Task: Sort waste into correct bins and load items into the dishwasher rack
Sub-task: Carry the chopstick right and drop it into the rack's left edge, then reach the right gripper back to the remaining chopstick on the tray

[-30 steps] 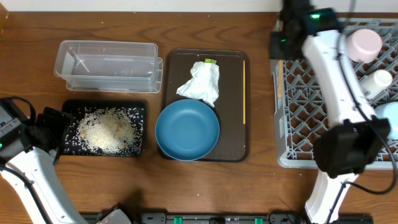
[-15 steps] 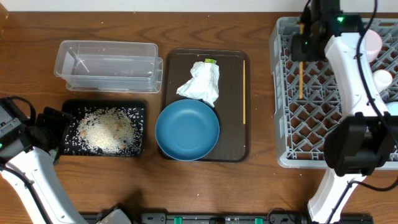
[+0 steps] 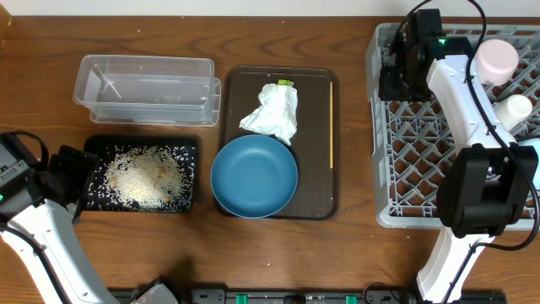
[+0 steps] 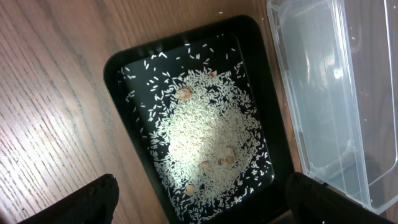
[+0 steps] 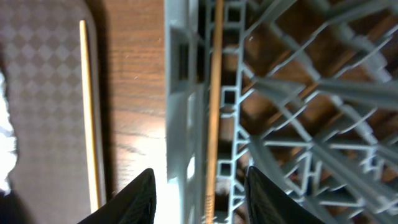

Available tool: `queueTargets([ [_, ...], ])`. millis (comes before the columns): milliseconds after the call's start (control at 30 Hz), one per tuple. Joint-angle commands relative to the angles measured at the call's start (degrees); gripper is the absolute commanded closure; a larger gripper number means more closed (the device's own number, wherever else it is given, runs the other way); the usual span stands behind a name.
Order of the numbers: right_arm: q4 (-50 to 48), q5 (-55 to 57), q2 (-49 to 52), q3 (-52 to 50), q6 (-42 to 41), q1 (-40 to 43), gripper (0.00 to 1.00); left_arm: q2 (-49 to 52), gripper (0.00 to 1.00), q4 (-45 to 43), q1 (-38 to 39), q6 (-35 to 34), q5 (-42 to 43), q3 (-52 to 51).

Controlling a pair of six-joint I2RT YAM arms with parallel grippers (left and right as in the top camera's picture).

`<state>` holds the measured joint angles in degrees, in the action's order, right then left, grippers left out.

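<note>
One big gray rack (image 3: 422, 169) sits on the right side of the brown wooden counter (image 3: 337, 253). One pink cup (image 3: 496, 57) and one chopstick (image 5: 214, 93) are in it. The right arm (image 3: 456, 93) hangs over that chopstick with its jaws spread apart, holding nothing. One brown tray (image 3: 314, 169) holds one big blue bowl (image 3: 253, 176), one white napkin (image 3: 272, 114), one green wrapper (image 3: 285, 83) and a second chopstick (image 3: 331, 122). One clear box (image 3: 143, 84) sits beside one black tray (image 3: 194, 169) with rice (image 3: 143, 177) in it. The left arm (image 3: 34, 219) is by the black tray, jaws wide apart and holding nothing.
</note>
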<state>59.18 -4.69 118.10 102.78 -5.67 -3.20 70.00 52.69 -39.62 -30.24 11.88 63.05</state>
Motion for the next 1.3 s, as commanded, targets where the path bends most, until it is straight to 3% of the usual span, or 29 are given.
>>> queueTargets([
  [0, 0.9, -7.6, -0.3, 0.0, -2.4, -0.2, 0.55, 0.0, 0.11, 0.2, -0.2, -0.5, 0.0, 0.9],
  [133, 2.1, -18.6, -0.5, 0.0, 0.8, -0.3, 0.38, 0.0, 0.11, 0.2, -0.2, -0.5, 0.0, 0.9],
  [333, 4.3, -22.2, -2.2, 0.1, 2.1, -2.6, 0.37, 0.0, 0.11, 0.2, -0.2, -0.5, 0.1, 0.9],
  [500, 4.0, -13.3, -4.2, 0.1, 0.9, -6.5, 0.36, 0.0, 0.11, 0.2, -0.2, -0.5, 0.0, 0.9],
  [733, 4.5, 8.0, -4.7, 0.1, -11.7, -10.9, 0.31, 0.0, 0.11, 0.2, -0.2, -0.5, 0.1, 0.9],
  [1100, 2.1, 5.3, -4.6, -0.3, -12.5, -12.3, 0.3, 0.0, 0.11, 0.2, -0.2, -0.5, 0.0, 0.9],
  [1267, -4.2, 5.4, -4.5, -4.0, -12.7, -14.8, 0.32, 0.0, 0.11, 0.2, -0.2, -0.5, 0.0, 0.9],
])
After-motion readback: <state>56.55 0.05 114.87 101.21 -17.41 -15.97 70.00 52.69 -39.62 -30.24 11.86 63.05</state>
